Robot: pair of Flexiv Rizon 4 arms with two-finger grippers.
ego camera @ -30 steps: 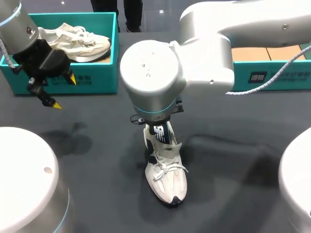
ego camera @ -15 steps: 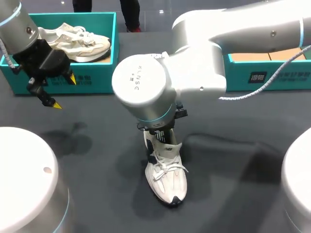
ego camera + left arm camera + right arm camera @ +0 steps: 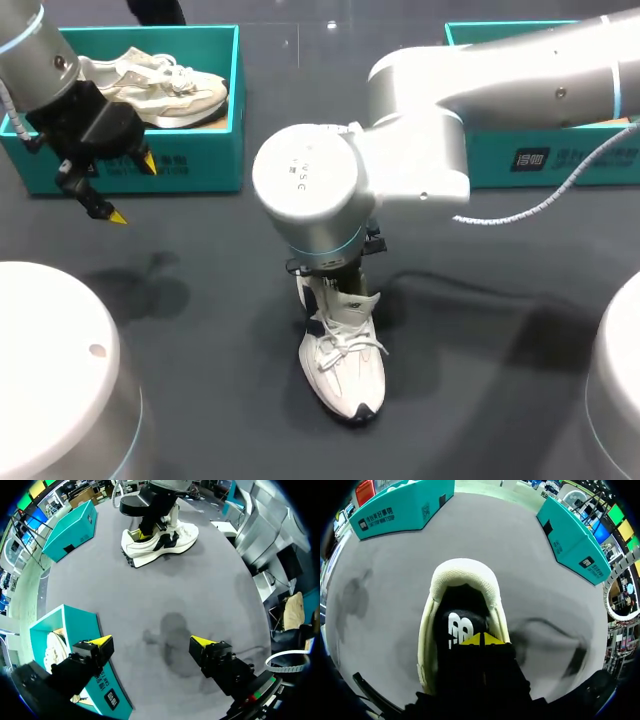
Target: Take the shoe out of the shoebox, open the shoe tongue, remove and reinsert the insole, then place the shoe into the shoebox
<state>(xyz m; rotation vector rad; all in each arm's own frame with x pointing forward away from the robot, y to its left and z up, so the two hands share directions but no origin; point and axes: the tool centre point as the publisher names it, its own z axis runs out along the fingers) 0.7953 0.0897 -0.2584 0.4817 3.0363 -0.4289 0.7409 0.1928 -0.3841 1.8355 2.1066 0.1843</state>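
A white sneaker with dark trim (image 3: 343, 362) stands on its sole mid-table, toe toward the front edge. My right arm's wrist (image 3: 310, 190) hangs over its heel and hides the gripper in the head view. In the right wrist view my right gripper (image 3: 481, 640) is shut, its yellow tips pressed together inside the shoe's mouth (image 3: 463, 587), just above the black insole with a white logo (image 3: 457, 626). Its black body hides the tongue. My left gripper (image 3: 132, 190) hangs open in front of the left teal shoebox (image 3: 190, 165), holding nothing. From the left wrist, the sneaker (image 3: 165, 539) lies well ahead of the left gripper (image 3: 152, 641).
The left shoebox holds a second, cream sneaker (image 3: 160, 82). Another teal shoebox (image 3: 560, 155) stands at the back right. Two white round arm bases (image 3: 50, 370) fill the front corners.
My right arm's wrist has swung and shifted slightly over the shoe while its gripper came down into the opening. The shoe has barely moved. My left arm has kept still.
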